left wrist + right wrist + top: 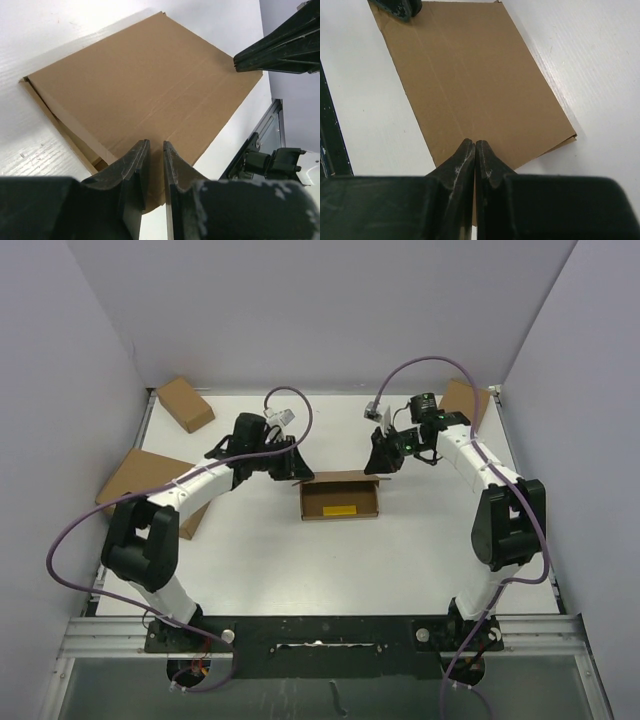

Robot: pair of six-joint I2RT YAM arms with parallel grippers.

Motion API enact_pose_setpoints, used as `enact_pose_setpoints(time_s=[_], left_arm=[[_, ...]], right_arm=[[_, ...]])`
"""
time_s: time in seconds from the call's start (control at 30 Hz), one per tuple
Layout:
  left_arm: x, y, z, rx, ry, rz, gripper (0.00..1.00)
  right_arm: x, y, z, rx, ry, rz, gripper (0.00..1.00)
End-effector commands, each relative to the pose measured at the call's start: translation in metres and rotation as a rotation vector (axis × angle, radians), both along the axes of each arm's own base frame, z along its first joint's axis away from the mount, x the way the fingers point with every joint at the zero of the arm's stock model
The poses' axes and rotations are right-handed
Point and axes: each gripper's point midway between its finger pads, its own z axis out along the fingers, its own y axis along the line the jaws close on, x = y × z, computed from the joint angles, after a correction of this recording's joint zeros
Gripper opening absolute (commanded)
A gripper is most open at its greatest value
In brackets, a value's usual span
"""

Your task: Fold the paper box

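- Paper box [320, 502]: middle of the tabletop [400, 560], long axis parallel to the near edge, tray open upward.
- Lid panel [150, 85]: apparently raised along the tray's far side, showing only as a thin strip from above.
- Left gripper [290, 468]: at the left end of the panel's free edge, fingers nearly together, clamped on the cardboard.
- Right gripper [383, 462]: at the right end of the same edge, fingers pressed together on the thin sheet.
- Governing relation: tray toward the near edge from both grippers, each arm nearest its own end. Likely swing of the panel toward the near edge, both ends kept level against twisting.
- Yellow rectangle [342, 510]: flat on the tray floor, under the likely swing, probably too low to obstruct.
- Cardboard block [185, 403]: far-left corner, well apart.
- Flat cardboard sheet [150, 480]: left edge, beside the left arm, well apart.
- Cardboard piece [465, 400]: far-right corner, behind the right arm.
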Motion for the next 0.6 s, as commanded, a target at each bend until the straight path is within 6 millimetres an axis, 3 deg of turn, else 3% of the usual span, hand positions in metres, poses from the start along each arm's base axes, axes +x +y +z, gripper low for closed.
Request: enact_pose_setpoints(time_s=[0.0, 0.3, 0.57], left_arm=[[0.002, -0.006, -0.001, 0.014, -0.027, -0.033, 0.16], [-0.017, -0.002, -0.040, 0.052, 0.058, -0.045, 0.16], [-0.026, -0.003, -0.060, 0.063, 0.104, -0.051, 0.16]], right_arm=[[-0.008, 0.006, -0.013, -0.023, 0.010, 0.040, 0.00], [-0.014, 0.003, -0.037, -0.050, 0.054, 0.044, 0.00], [-0.024, 0.001, -0.067, -0.090, 0.110, 0.050, 0.00]])
